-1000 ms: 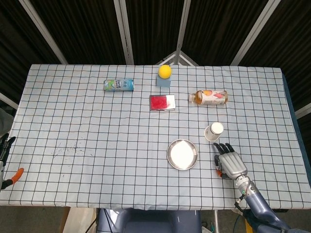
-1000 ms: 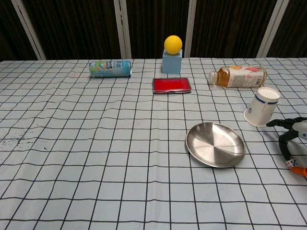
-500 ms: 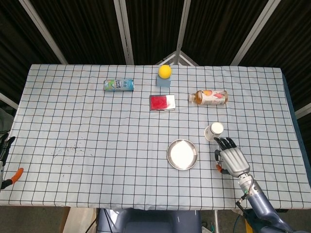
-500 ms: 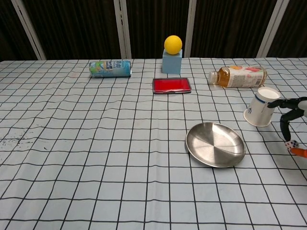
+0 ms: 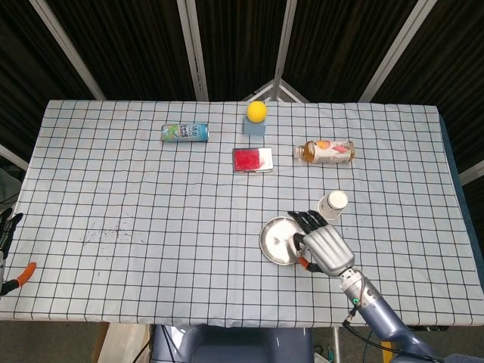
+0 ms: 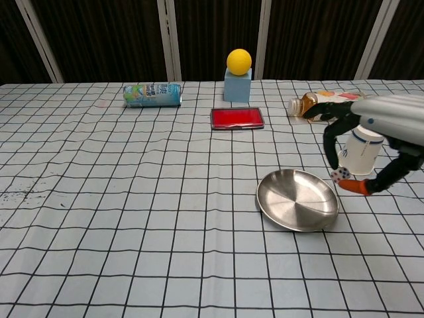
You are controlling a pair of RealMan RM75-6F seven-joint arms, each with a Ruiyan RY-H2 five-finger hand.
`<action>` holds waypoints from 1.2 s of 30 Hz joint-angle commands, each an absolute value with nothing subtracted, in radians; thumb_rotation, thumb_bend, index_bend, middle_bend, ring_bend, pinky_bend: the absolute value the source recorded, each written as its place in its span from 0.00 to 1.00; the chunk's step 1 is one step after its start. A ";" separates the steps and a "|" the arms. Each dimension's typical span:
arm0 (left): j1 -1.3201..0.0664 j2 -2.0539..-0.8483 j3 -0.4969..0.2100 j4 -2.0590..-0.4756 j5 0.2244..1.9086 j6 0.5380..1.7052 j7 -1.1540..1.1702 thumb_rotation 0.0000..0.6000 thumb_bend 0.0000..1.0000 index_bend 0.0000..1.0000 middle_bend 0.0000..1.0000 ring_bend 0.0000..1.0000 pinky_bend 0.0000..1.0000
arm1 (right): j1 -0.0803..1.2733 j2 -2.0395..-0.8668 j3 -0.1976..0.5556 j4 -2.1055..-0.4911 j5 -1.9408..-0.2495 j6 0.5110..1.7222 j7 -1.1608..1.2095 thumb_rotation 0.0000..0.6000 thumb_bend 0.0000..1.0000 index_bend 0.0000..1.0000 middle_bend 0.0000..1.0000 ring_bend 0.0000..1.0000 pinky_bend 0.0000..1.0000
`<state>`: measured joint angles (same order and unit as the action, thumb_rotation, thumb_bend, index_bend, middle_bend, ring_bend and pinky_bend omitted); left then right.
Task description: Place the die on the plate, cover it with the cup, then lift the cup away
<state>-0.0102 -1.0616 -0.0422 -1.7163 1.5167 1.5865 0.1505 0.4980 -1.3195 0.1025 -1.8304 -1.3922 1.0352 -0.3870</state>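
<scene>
One die was pinched in the fingertips of the right hand, held above the right rim of the plate and not yet touching it. The plate's hollow lay just to the robot's left of the die and below it, so the coming move looked like a short carry leftward and a lowering. The cup stood upside down just beyond the plate's far right edge, close behind the hand, the nearest thing to knock. The bottle lay on its side farther back on the counter, well apart. Open cloth lay left of the plate. The left hand was out of sight in the chest view but showed at the left edge of the head view.
</scene>
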 commanded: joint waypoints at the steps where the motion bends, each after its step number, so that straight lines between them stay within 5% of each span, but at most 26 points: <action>1: -0.011 -1.059 -0.046 -1.714 1.511 1.585 0.138 1.00 0.36 0.02 0.00 0.00 0.00 | 0.564 -1.435 0.132 -1.790 -1.303 0.965 -0.446 1.00 0.41 0.68 0.11 0.13 0.12; 12: -0.021 -1.056 -0.053 -1.701 1.498 1.567 0.114 1.00 0.36 0.02 0.00 0.00 0.00 | 0.634 -1.618 0.164 -1.588 -1.224 0.948 -0.452 1.00 0.41 0.68 0.11 0.13 0.12; 36: -0.022 -1.057 -0.049 -1.711 1.484 1.557 0.157 1.00 0.36 0.02 0.00 0.00 0.00 | 0.694 -1.627 0.163 -1.451 -1.145 0.907 -0.467 1.00 0.42 0.68 0.11 0.13 0.12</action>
<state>-0.0220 -1.0573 -0.0493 -1.7111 1.4842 1.5574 0.1566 0.6924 -1.6285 0.1640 -1.4524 -1.1459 0.9078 -0.4662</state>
